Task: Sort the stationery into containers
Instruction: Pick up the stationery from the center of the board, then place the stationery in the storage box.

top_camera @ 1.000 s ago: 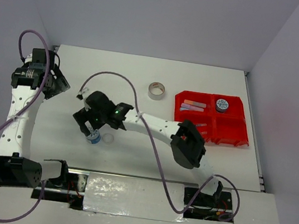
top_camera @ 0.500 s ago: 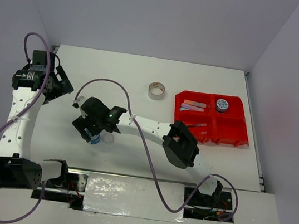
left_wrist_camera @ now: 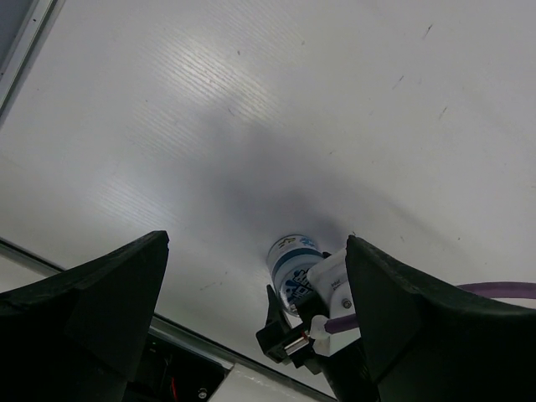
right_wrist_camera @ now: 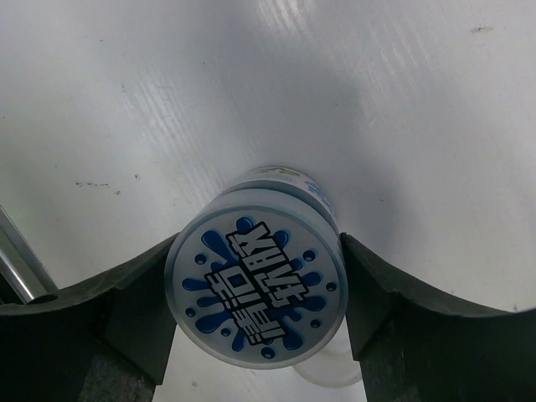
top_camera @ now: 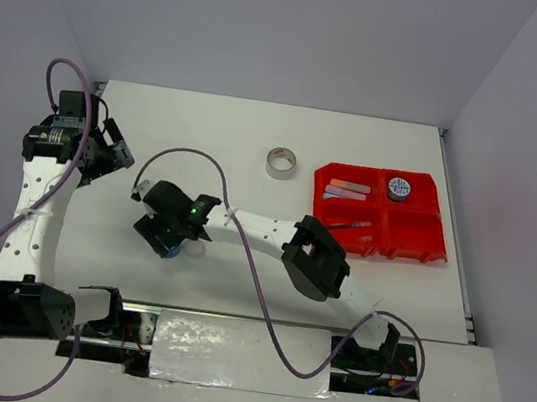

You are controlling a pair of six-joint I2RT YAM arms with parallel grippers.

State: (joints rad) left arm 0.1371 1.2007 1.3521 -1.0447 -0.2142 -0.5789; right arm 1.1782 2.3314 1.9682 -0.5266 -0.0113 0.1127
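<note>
Reaching from the lower right of the overhead view to its left centre, the right arm holds the right gripper (top_camera: 164, 236) low over a blue-white patterned lidded jar (top_camera: 171, 250) on the white table (top_camera: 259, 129). In the right wrist view that jar fills the middle of the frame, its round face with blue splashes turned to the camera. Both black fingers (right_wrist_camera: 126, 318) press against its sides, so the claw is clamped on it. A small clear tape ring (right_wrist_camera: 331, 374) peeks out just under the jar at the bottom edge of that view.

The left gripper (top_camera: 114, 150) hangs at the upper left of the overhead view, well apart from every item. Its wrist view shows its two dark fingers (left_wrist_camera: 92, 310) spread wide with the right gripper and the blue-white jar in view between them.

A grey tape roll (top_camera: 279, 162) lies flat near the top centre of the table. At the right sits the red bin tray (top_camera: 415, 238), split into four compartments. Its upper left compartment holds an orange marker (top_camera: 350, 185) and a lilac marker (top_camera: 335, 192) side by side. The upper right compartment holds another round item. A thin dark pen (top_camera: 351, 226) lies in the lower left compartment.
</note>
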